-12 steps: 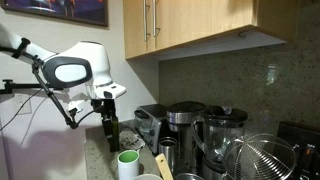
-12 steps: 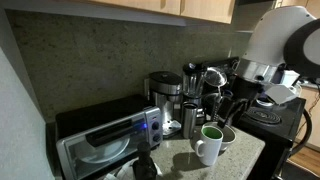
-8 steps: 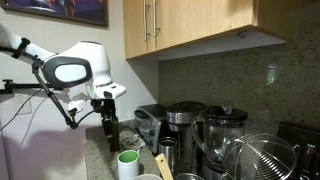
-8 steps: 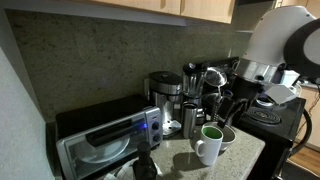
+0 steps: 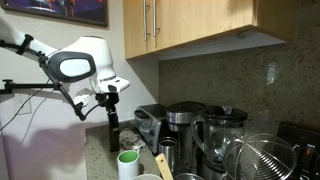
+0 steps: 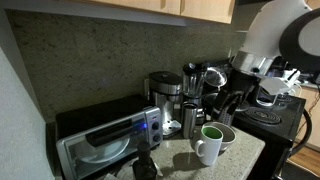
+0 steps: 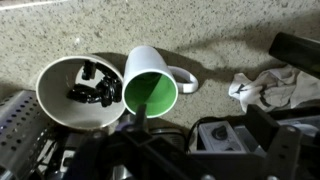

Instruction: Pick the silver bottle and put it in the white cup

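The silver bottle (image 5: 167, 157) stands upright on the counter in front of the coffee maker, and it also shows in an exterior view (image 6: 190, 120). The white cup (image 5: 128, 166) with a green inside stands in front of it, seen in both exterior views (image 6: 210, 145) and from above in the wrist view (image 7: 150, 85). My gripper (image 5: 111, 98) hangs above the counter, near the cup. It holds nothing. In the wrist view its dark jaws (image 7: 198, 135) look spread apart.
A white bowl (image 7: 78, 92) with dark pieces touches the cup. A crumpled cloth (image 7: 262, 88) lies nearby. A coffee maker (image 5: 185, 125), a blender (image 5: 225, 135), a wire basket (image 5: 275, 160) and a toaster oven (image 6: 105, 140) crowd the counter. Cabinets hang overhead.
My arm has risen a little. The bottle and the cup have not moved.
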Available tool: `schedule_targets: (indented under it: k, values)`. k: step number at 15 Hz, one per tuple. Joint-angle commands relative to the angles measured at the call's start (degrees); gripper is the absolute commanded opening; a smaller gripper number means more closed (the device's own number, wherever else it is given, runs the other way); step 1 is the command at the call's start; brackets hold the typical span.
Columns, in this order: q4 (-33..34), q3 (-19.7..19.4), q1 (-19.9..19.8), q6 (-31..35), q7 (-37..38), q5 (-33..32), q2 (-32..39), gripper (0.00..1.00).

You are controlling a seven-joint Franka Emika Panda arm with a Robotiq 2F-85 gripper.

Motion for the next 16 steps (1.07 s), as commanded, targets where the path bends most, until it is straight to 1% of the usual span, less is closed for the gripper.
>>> schedule_targets:
  k: [1, 4, 9, 13, 16]
  values:
    - [7.99, 0.14, -1.21, 1.52, -0.88, -2.85, 6.8, 1.0]
    - [13.42, 0.18, -2.24, 3.05, -1.11, -7.04, 12.26, 1.0]
    - [20.52, -0.83, -3.59, 8.59, -0.98, -13.04, 23.66, 1.0]
    - [26.62, -2.09, -3.25, 13.63, -0.79, -15.26, 34.58, 1.0]
    - [30.95, -3.25, -2.63, 15.72, -1.14, -15.44, 40.86, 1.0]
